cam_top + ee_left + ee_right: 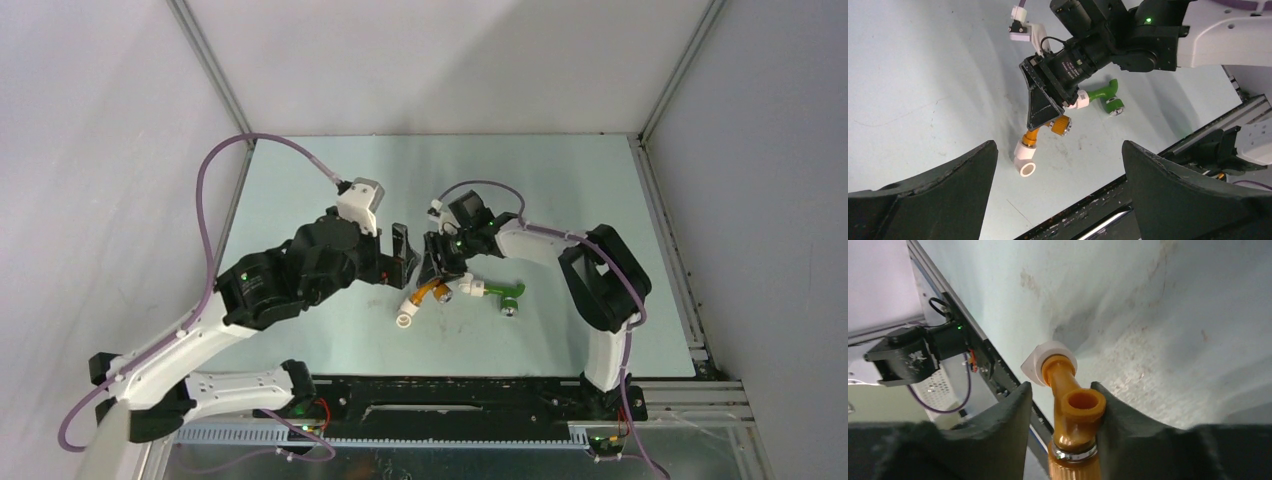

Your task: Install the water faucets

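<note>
Overhead view, two close wrist views

on the table (330,180), one faucet (432,292) is lying left of the other faucet (505,292), an elbow fitting (405,318) sitting on its near end, the right gripper (437,274) straddling it.

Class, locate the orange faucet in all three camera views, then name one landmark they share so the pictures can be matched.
Top external: orange faucet at table centre, just below the right pincer.
Left wrist: middle of frame, under the right pincer's black fingers.
Right wrist: bottom centre, between the fingers.
Shared landmark: the white elbow fitting on its end.
</note>
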Controlling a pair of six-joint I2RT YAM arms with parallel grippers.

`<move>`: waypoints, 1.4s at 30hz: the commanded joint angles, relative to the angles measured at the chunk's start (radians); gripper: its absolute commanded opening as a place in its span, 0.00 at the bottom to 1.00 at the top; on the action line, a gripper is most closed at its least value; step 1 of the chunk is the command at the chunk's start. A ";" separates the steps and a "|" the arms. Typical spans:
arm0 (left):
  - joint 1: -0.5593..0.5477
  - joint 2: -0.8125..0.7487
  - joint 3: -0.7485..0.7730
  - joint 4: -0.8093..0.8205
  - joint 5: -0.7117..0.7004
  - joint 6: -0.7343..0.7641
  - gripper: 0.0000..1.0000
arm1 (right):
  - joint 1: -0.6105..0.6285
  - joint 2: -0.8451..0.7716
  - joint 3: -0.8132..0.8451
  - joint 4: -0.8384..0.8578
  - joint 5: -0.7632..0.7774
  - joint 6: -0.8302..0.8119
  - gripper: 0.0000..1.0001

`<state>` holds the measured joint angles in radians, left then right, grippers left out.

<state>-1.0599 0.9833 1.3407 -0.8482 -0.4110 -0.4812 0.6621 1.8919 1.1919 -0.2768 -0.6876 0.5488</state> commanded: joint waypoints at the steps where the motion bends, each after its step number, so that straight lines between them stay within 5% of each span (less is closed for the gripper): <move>1: 0.050 -0.023 -0.016 0.042 0.034 -0.032 1.00 | 0.001 0.003 0.103 -0.035 0.072 -0.068 0.59; 5: 0.126 -0.048 -0.074 0.074 0.083 -0.032 1.00 | -0.006 -0.033 0.127 -0.121 0.181 -0.137 0.97; 17: 0.508 -0.193 -0.426 0.373 0.140 0.155 1.00 | -0.198 -0.413 0.036 -0.250 0.581 -0.240 0.99; 23: 0.713 -0.315 -0.735 0.746 -0.015 0.289 1.00 | -0.336 -0.768 -0.322 0.035 0.790 -0.290 0.99; 27: 0.856 -0.263 -0.815 0.892 -0.016 0.354 1.00 | -0.373 -0.868 -0.533 0.231 0.966 -0.359 0.99; 30: 0.894 -0.174 -0.877 1.017 -0.067 0.430 1.00 | -0.404 -0.869 -0.639 0.338 1.050 -0.386 0.99; 38: 0.917 0.081 -1.101 1.614 -0.049 0.477 1.00 | -0.493 -0.738 -0.828 0.713 0.955 -0.431 0.99; 42: 0.929 0.167 -1.131 1.774 -0.006 0.590 1.00 | -0.538 -0.710 -0.878 0.931 0.894 -0.449 0.99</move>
<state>-0.1497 1.1007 0.2260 0.5591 -0.4358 -0.0067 0.1570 1.1637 0.3428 0.3119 0.2470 0.1375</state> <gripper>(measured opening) 0.996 0.992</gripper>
